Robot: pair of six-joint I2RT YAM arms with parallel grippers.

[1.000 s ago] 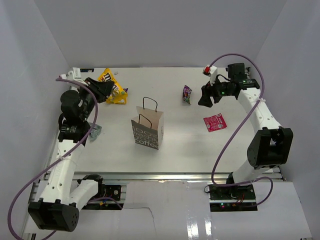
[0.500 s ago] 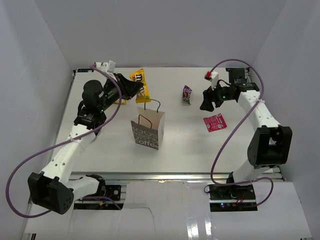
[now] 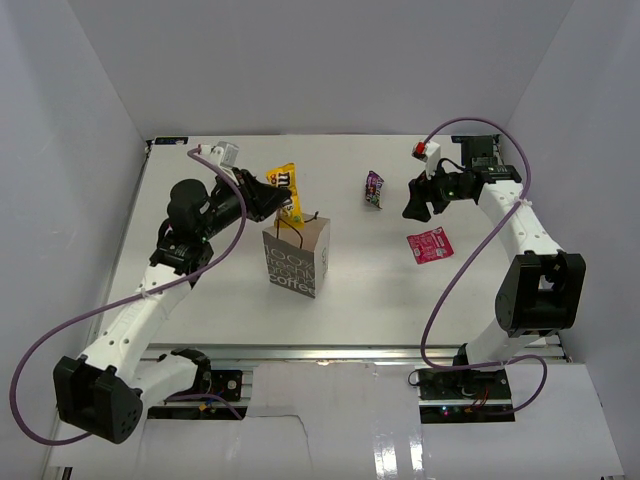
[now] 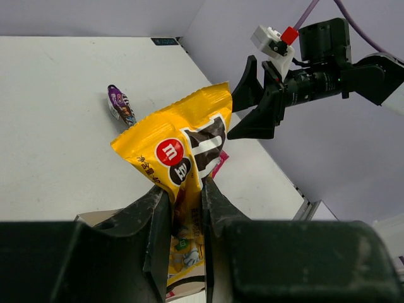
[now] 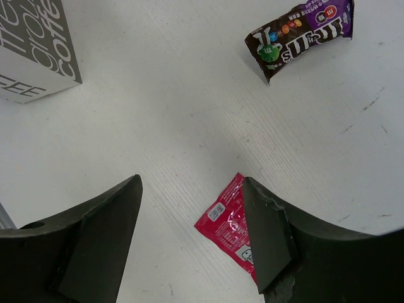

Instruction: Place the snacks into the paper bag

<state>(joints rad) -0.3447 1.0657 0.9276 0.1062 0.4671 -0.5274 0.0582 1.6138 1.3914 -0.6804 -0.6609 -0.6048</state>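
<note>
My left gripper is shut on a yellow snack packet, held upright just above the back rim of the grey-white paper bag. The left wrist view shows the yellow packet pinched between my fingers, with the bag's open top below. My right gripper is open and empty, hovering above the table between a dark purple packet and a red packet. The right wrist view shows the purple packet and the red packet partly under my right finger.
The white table is walled in by pale panels at the back and both sides. The bag's corner with "coffee" lettering shows at the upper left of the right wrist view. The arm bases sit at the near edge.
My left arm has swung right from the back left corner, carrying the yellow packet to just over the bag. My right gripper has barely shifted.
</note>
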